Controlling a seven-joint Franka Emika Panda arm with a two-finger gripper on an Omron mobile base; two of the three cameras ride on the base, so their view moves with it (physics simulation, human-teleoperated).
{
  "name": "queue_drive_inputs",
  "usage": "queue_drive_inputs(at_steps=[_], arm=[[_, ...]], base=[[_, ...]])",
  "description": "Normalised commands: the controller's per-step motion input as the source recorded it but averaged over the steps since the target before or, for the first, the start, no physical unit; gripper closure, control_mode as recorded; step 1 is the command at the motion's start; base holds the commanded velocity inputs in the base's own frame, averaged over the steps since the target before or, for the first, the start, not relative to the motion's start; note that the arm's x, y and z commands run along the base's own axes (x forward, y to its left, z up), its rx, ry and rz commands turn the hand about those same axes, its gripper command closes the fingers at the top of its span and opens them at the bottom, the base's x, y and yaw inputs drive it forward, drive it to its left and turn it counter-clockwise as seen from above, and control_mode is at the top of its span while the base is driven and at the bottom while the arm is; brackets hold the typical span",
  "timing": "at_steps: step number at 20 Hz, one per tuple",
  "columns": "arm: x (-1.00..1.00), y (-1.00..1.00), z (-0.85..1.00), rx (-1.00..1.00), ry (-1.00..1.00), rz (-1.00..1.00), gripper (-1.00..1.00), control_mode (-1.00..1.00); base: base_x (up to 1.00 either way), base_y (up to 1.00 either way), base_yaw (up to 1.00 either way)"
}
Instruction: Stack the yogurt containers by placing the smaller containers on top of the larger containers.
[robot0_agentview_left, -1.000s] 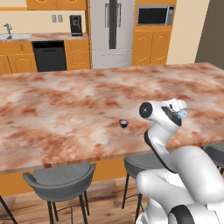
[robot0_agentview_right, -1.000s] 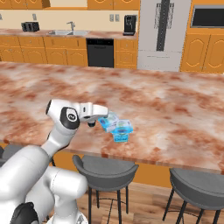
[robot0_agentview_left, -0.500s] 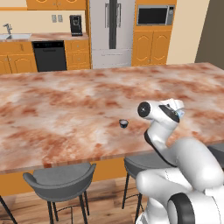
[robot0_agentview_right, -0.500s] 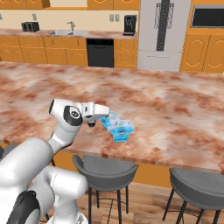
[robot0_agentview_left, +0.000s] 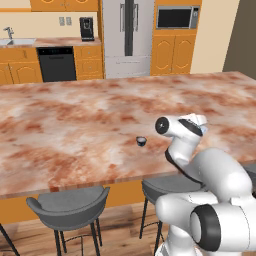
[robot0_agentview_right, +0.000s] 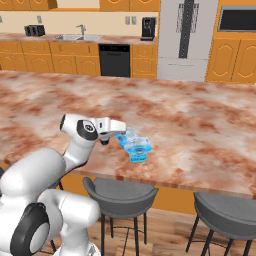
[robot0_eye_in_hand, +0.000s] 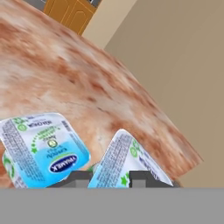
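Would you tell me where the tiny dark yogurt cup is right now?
In the left base view the tiny dark cup stands alone on the marble counter near its front edge, just left of the robot's hand.
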Motion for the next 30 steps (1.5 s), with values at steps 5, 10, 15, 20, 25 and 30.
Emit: queue_drive_inputs(at_steps=[5,10,15,20,25,30], arm=[[0.20,-0.04,-0.14,0.00,0.00,-0.01,1.00,-1.00],[0.19,-0.09,-0.15,0.00,0.00,-0.02,1.00,-1.00],[0.20,-0.06,-0.14,0.00,0.00,-0.02,1.00,-1.00],[0.22,0.00,-0.11,0.00,0.00,-0.02,1.00,-1.00],[0.22,0.00,-0.11,0.00,0.00,-0.02,1.00,-1.00],[0.23,-0.01,-0.12,0.00,0.00,-0.02,1.00,-1.00]], base=[[0.00,0.00,0.00],[0.00,0.00,0.00],[0.00,0.00,0.00],[0.00,0.00,0.00],[0.00,0.00,0.00],[0.00,0.00,0.00]])
